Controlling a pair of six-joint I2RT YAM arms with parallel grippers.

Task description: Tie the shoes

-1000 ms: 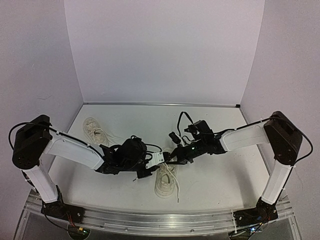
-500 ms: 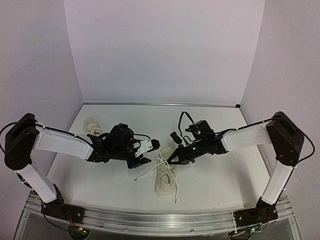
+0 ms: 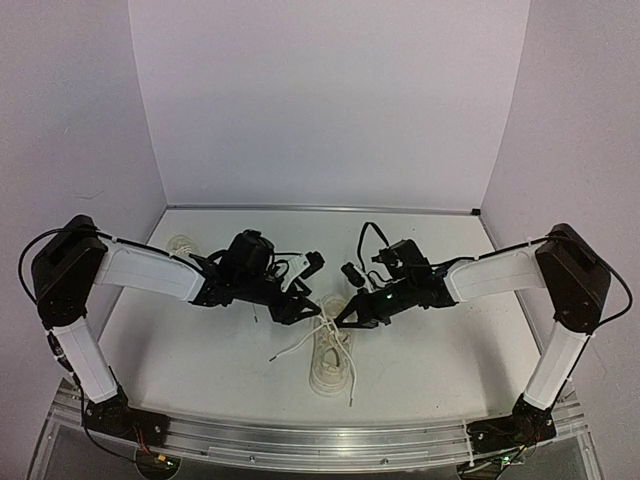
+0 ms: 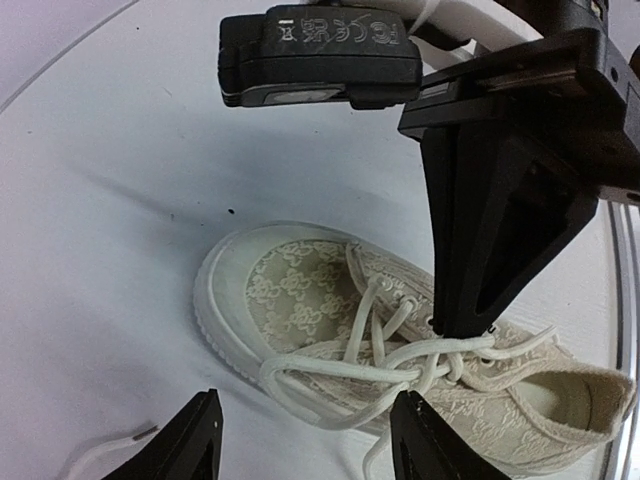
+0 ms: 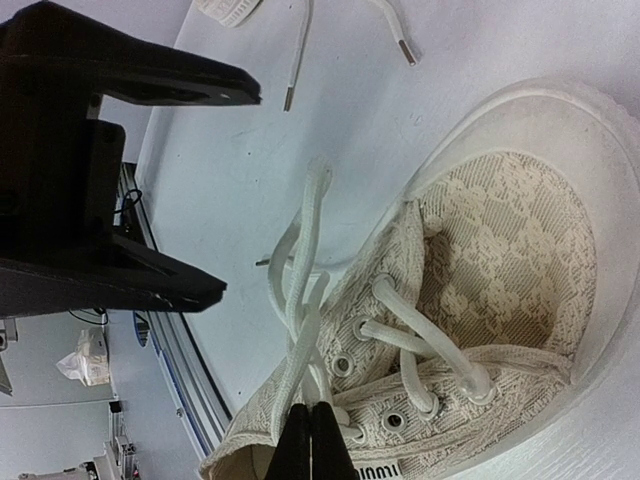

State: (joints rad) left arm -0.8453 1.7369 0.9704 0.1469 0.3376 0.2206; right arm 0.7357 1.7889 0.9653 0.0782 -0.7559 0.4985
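Note:
One cream shoe (image 3: 331, 357) lies between the arms, toe away from me. It fills the left wrist view (image 4: 300, 300) and the right wrist view (image 5: 500, 250). My right gripper (image 3: 346, 318) is shut on a loop of white lace (image 5: 305, 290) at the shoe's upper eyelets, fingertips (image 5: 316, 440) pressed together. It also shows in the left wrist view (image 4: 480, 230). My left gripper (image 3: 296, 302) is open and empty, just left of the shoe, its tips (image 4: 310, 440) short of the laces' crossing without touching. The second shoe (image 3: 183, 247) lies far left, mostly hidden behind the left arm.
A loose lace end (image 3: 288, 351) trails on the table left of the shoe. Two lace tips (image 5: 296, 60) from the second shoe lie left of the near shoe. The table's metal front rail (image 3: 320, 435) runs close behind the shoe's heel. White walls enclose the table on three sides.
My left gripper has pulled back from the shoe and come back close beside it, now open. A lace end still lies loose on the table. The right gripper has stayed in place.

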